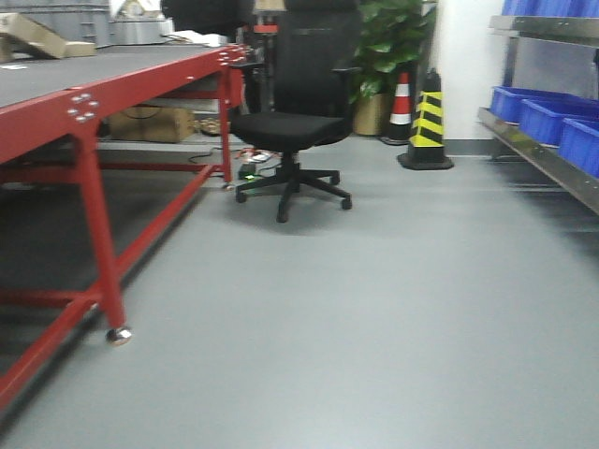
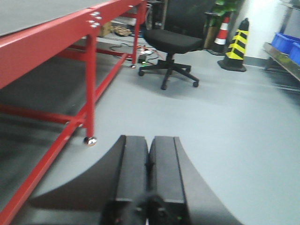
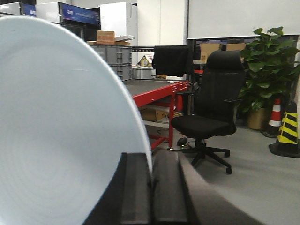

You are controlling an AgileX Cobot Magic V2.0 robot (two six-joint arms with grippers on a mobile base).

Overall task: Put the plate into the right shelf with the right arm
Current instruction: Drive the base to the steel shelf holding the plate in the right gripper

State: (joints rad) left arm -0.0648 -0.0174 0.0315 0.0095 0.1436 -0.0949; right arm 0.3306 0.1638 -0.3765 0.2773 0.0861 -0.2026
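The right hand (image 3: 151,190) grips the plate (image 3: 61,131) by its rim, its two black fingers closed on the edge. In the right wrist view, the glossy white plate stands on edge and fills the left half of the picture. Beyond it are the red-framed surface (image 3: 154,89) and a black office chair (image 3: 211,108). The left hand (image 2: 149,168) hangs above the grey floor, fingers pressed together with nothing between them. In the front view the right shelf (image 1: 538,154) runs along the right edge, with blue bins (image 1: 552,117) on its steel ledge, well apart from the chair. A yellow-and-black cone (image 1: 429,122) and an orange-and-white cone (image 1: 401,101) stand just beside a potted plant (image 1: 388,42) at the far wall.
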